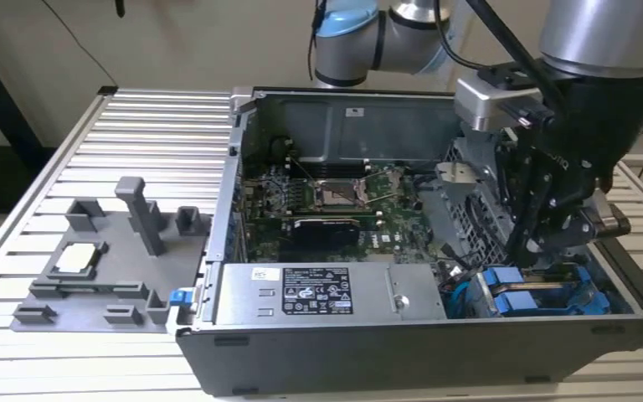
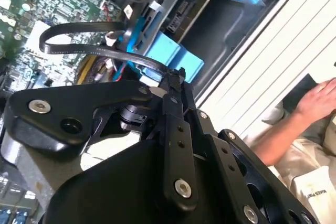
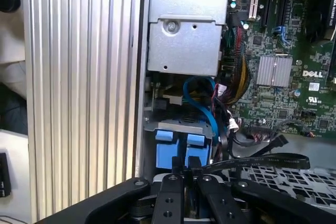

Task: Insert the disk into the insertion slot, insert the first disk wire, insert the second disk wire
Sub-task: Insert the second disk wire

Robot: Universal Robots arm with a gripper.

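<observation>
Even, bright lighting; dim inside the computer case [image 1: 299, 352].

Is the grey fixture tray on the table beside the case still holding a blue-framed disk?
No: in the exterior view the grey fixture tray holds no blue-framed drive; the blue carrier handles sit inside the computer case, below the gripper.

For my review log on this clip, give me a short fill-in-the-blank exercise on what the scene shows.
1. The disk's carrier handle is coloured ____.
2. In the exterior view the hand reaches down inside the open computer ____.
3. The grey fixture block sits on the slatted table at the exterior view's ____ of the case.
4. In the second wrist view a person's ____ rests beside the table.

Missing words: blue; case; left; hand
</observation>
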